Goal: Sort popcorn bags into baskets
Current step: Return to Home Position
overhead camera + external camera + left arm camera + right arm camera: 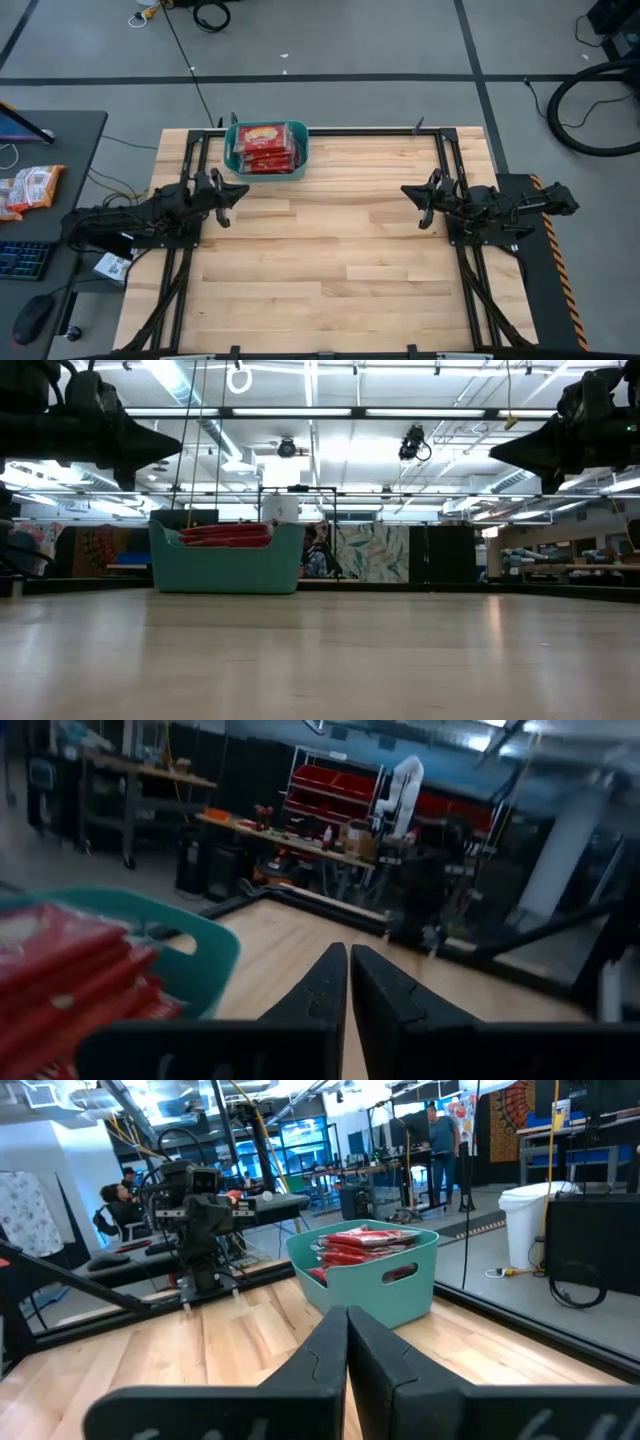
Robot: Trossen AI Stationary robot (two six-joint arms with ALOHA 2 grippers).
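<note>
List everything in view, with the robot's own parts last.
popcorn bags: a stack, exact number hidden, red, inside the tub
tub: one, teal, at the table's far edge, left of centre
table: one, light wood, between the two arms
desk: one, dark grey, left of the table
snack packets: a few, orange and white, on the desk
keyboard: one, dark, at the desk's near end
mouse: one, black, beside the keyboard
left gripper: dark, shut, raised at the table's left side
right gripper: dark, shut, raised at the table's right side
</note>
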